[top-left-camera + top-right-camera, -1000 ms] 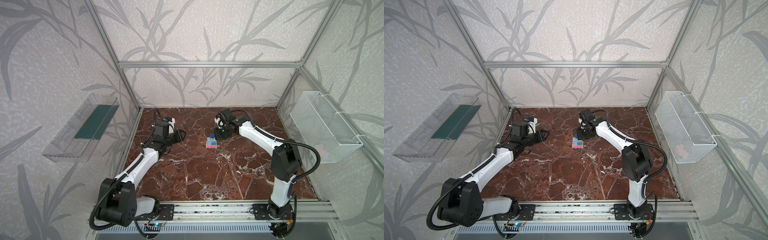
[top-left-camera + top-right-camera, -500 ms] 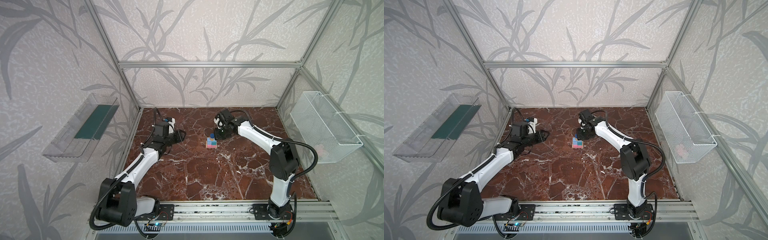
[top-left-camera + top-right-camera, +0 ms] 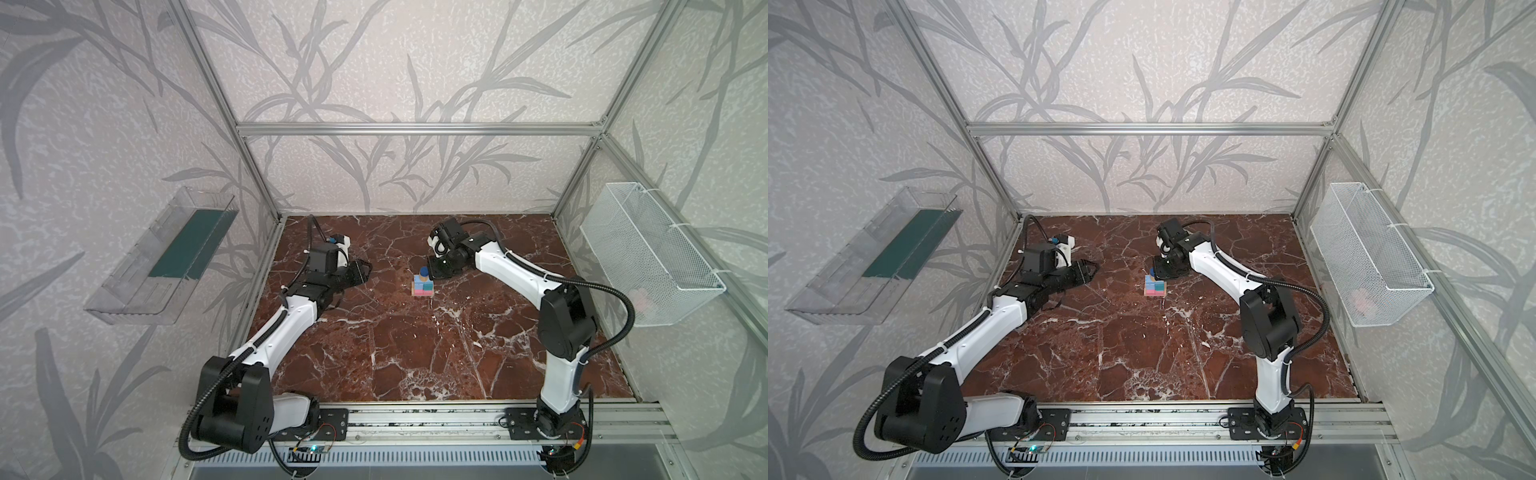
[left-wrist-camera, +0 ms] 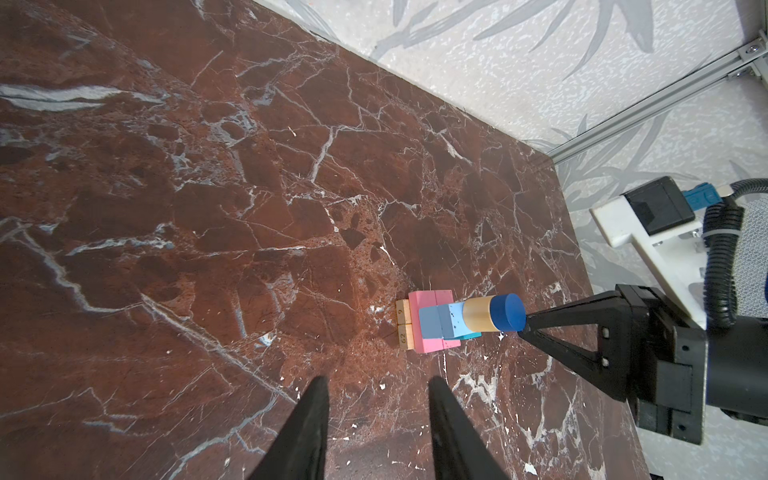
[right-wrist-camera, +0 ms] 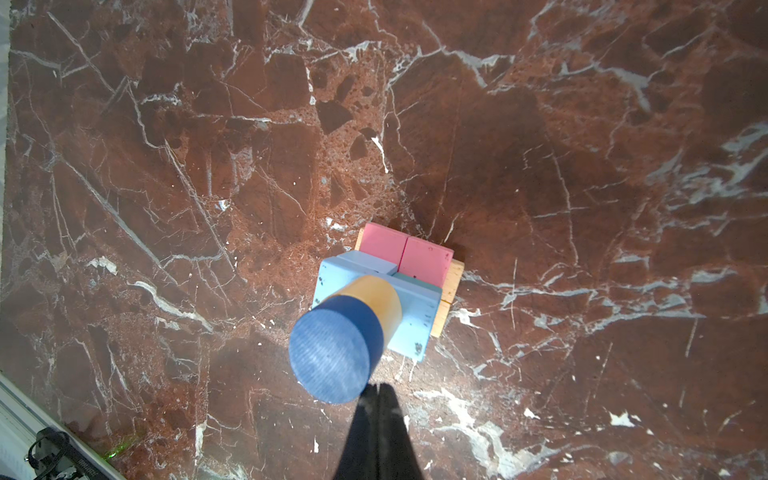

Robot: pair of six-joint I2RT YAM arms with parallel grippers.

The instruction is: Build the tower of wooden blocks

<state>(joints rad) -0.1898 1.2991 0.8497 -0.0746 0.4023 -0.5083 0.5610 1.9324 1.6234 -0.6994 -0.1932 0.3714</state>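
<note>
Rising from the red marble table (image 3: 415,353) inside leaf-papered walls (image 3: 415,104), the tower (image 3: 422,284) stands toward the back, between the left gripper (image 4: 376,386), jaws apart, and the right gripper (image 5: 378,399), jaws closed by its tip.

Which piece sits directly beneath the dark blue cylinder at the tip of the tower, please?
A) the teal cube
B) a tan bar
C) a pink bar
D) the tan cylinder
D: in the left wrist view the dark blue cylinder rests end to end on the tan cylinder, which stands on a light blue block.
</note>
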